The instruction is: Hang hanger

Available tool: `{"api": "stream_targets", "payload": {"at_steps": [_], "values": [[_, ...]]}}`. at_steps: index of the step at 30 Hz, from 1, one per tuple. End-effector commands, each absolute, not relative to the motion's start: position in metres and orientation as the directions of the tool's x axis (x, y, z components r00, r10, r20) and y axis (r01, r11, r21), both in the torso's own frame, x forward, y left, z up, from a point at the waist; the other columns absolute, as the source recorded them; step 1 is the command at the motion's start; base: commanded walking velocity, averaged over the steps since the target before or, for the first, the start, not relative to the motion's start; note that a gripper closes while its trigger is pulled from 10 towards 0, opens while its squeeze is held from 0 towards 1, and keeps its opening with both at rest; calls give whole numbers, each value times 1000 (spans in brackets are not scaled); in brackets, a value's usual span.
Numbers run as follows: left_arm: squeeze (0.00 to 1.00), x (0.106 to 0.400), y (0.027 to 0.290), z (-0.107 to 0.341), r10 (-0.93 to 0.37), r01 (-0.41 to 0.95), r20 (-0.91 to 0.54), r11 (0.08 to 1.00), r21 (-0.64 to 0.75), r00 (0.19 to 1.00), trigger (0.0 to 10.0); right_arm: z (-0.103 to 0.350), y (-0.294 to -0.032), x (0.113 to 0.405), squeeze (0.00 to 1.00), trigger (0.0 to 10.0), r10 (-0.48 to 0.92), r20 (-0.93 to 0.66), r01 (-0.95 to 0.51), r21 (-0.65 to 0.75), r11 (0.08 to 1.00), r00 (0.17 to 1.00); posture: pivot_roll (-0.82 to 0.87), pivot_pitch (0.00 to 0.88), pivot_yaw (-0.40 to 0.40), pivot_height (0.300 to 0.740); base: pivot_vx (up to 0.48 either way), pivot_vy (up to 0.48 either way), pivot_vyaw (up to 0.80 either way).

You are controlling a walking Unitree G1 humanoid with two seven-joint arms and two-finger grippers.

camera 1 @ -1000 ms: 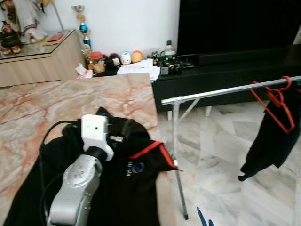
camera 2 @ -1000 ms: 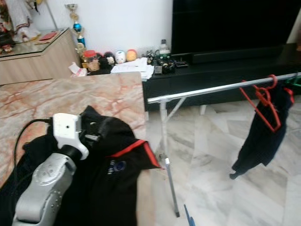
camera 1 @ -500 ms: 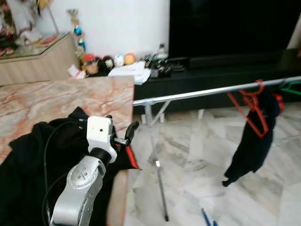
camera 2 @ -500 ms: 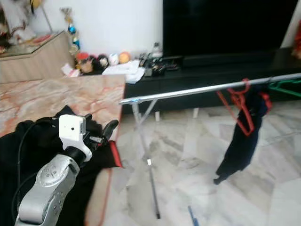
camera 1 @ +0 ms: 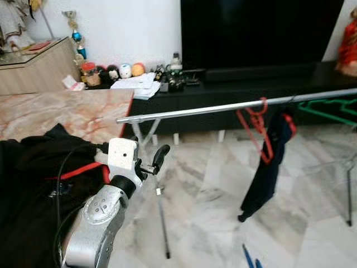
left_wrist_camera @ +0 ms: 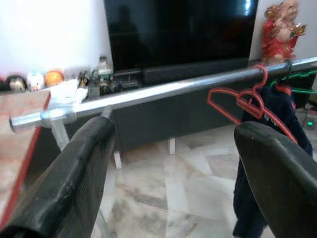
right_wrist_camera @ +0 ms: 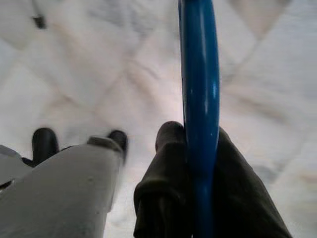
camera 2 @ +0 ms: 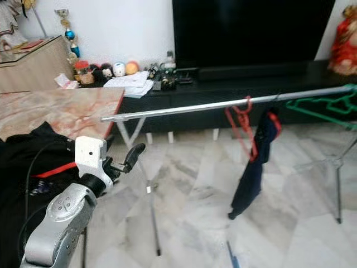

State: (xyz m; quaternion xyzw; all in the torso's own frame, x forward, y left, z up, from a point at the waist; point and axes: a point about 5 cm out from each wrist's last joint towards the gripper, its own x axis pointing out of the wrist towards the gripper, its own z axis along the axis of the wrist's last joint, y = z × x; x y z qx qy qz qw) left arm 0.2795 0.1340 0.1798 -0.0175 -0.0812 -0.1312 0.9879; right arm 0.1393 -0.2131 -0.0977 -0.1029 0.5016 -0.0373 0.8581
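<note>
A silver clothes rail point(camera 1: 223, 108) runs across the room on thin legs. A red hanger point(camera 1: 254, 125) and, beside it, a dark garment point(camera 1: 268, 167) hang on it, and a green hanger point(camera 1: 329, 109) hangs further right. My left gripper point(camera 1: 150, 159) is raised just past the marble table's edge, open and empty; in its wrist view the gripper point(left_wrist_camera: 173, 148) faces the rail point(left_wrist_camera: 163, 91) from below. My right gripper point(right_wrist_camera: 198, 144) is shut on a blue hanger point(right_wrist_camera: 198, 74) low over the floor. The blue hanger's tip point(camera 1: 248, 259) pokes in at the bottom of the left eye view.
The marble table point(camera 1: 67, 111) at left holds a heap of black clothes point(camera 1: 33, 178). Behind the rail stands a black TV cabinet point(camera 1: 251, 78) with clutter and a dark screen. A wooden sideboard point(camera 1: 33, 70) is at back left. A red figurine point(camera 1: 347, 42) stands at far right.
The view has swung right, bringing the rail and red hanger toward the centre. My left gripper, earlier over the black clothes, now reaches past the table edge over the floor.
</note>
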Motion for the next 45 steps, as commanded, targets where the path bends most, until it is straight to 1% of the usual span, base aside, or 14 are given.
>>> {"api": "stream_targets", "payload": {"at_steps": [1, 10, 12, 15, 19, 22, 26, 28, 31, 33, 38, 42, 44, 45], "values": [[0, 281, 142, 171, -219, 222, 131, 975, -8, 967, 10000, -100, -204, 137, 0, 10000, -145, -862, -48, -192, 980, 486, -16, 11, 78, 740, 0, 0, 0], [0, 279, 167, 107, -185, 190, -92, 981, 42, 978, 10000, -93, -204, 155, 0, 10000, -147, -831, -56, -208, 977, 536, -23, 11, 65, 740, 0, 0, 0], [0, 272, 174, 70, -243, 290, -260, 943, 162, 935, 10000, -83, -212, 174, 0, 10000, -154, -790, -56, -232, 971, 593, -29, 11, 60, 740, 0, 0, 0], [0, 270, 175, 57, -260, 338, -322, 916, 217, 911, 10000, -79, -217, 180, 0, 10000, -152, -777, -60, -237, 970, 611, -27, 10, 57, 740, 0, 0, 0], [0, 269, 174, 44, -299, 404, -375, 882, 243, 878, 10000, -70, -220, 197, 0, 10000, -67, -763, -125, -191, 974, 643, -32, 12, 50, 740, 0, 0, 0], [0, 270, 162, 41, -417, 536, -397, 803, 261, 818, 10000, -61, -209, 211, 0, 10000, 142, -750, -321, -98, 942, 646, -28, 13, 47, 740, 0, 0, 0], [0, 272, 144, 43, -583, 713, -419, 630, 308, 696, 10000, -42, -214, 230, 0, 10000, 326, -739, -549, -70, 833, 589, -39, 14, 41, 740, 0, 0, 0], [0, 273, 141, 45, -610, 732, -410, 614, 297, 678, 10000, -39, -215, 233, 0, 10000, 356, -745, -598, -72, 798, 565, -39, 14, 41, 740, 0, 0, 0], [0, 275, 134, 50, -673, 788, -412, 550, 276, 614, 10000, -30, -216, 238, 0, 10000, 440, -754, -721, -65, 690, 488, -42, 12, 39, 740, 0, 0, 0], [0, 274, 127, 51, -738, 862, -444, 442, 249, 508, 10000, -21, -207, 244, 0, 10000, 549, -738, -821, -10, 571, 391, -49, 4, 41, 740, 0, 0, 0], [0, 272, 124, 50, -773, 902, -466, 380, 204, 431, 10000, -16, -198, 246, 0, 10000, 615, -728, -876, 40, 481, 304, -53, 0, 45, 740, 0, 0, 0], [0, 265, 121, 43, -809, 957, -518, 279, 80, 279, 10000, -14, -187, 245, 0, 10000, 659, -723, -925, 73, 373, 208, -52, 0, 43, 740, 0, 0, 0], [0, 264, 120, 42, -814, 963, -522, 264, 58, 255, 10000, -15, -185, 243, 0, 10000, 662, -726, -934, 79, 348, 185, -53, 0, 42, 740, 0, 0, 0], [0, 263, 119, 41, -821, 971, -530, 237, 21, 211, 10000, -16, -182, 241, 0, 10000, 665, -733, -952, 86, 294, 139, -54, 0, 40, 740, 0, 0, 0]]}}
